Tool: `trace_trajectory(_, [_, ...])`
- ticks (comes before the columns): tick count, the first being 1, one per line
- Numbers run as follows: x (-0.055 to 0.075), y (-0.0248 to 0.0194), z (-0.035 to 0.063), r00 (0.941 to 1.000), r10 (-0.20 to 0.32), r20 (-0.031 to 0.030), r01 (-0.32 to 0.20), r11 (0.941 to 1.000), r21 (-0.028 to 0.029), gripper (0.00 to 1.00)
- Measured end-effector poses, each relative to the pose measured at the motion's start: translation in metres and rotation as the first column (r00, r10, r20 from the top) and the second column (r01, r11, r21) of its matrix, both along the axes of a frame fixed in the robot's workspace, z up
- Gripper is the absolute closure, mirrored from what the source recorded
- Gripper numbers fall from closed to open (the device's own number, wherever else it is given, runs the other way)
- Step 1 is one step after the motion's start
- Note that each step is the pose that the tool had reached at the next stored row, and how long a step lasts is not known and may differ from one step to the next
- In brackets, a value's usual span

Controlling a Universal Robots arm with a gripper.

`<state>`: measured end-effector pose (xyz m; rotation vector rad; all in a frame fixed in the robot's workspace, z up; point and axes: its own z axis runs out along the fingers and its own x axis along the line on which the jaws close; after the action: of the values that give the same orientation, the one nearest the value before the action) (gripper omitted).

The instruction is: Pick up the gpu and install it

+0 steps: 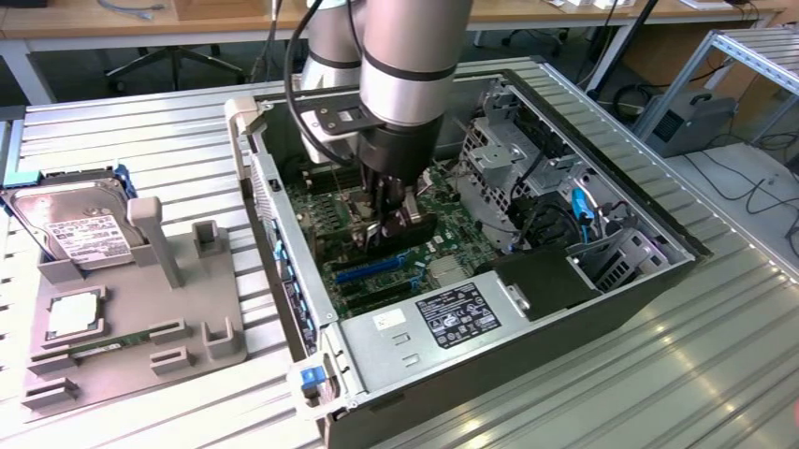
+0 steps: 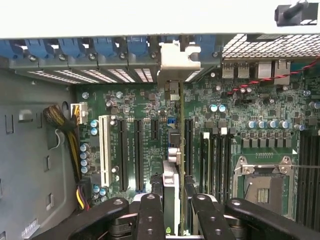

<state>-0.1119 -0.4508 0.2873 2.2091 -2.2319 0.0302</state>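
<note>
My gripper (image 1: 389,223) reaches down into the open computer case (image 1: 268,201), over the motherboard (image 1: 337,238). It is shut on the gpu (image 1: 413,232), a thin dark card held on edge. In the wrist view the gpu (image 2: 176,130) runs edge-on away from the gripper (image 2: 175,205), standing among the black expansion slots (image 2: 123,155). Its silvery bracket (image 2: 177,62) is against the case's rear slot openings. Black fingers (image 2: 151,215) clamp the card from both sides. I cannot tell whether the card sits fully in a slot.
A grey fixture (image 1: 187,309) at the exterior view's left carries a hard drive (image 1: 78,229), a processor (image 1: 75,313) and a green memory stick (image 1: 119,341). Inside the case are the power supply (image 1: 456,318), drive cage (image 1: 500,159), processor socket (image 2: 262,185) and cables (image 2: 65,130).
</note>
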Motion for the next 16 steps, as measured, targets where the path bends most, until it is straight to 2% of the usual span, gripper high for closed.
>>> trace_trajectory(16, [-0.006,0.0006,-0.0129,1.0,0.0,0.0,0.0,1.0,-0.0001,0.73])
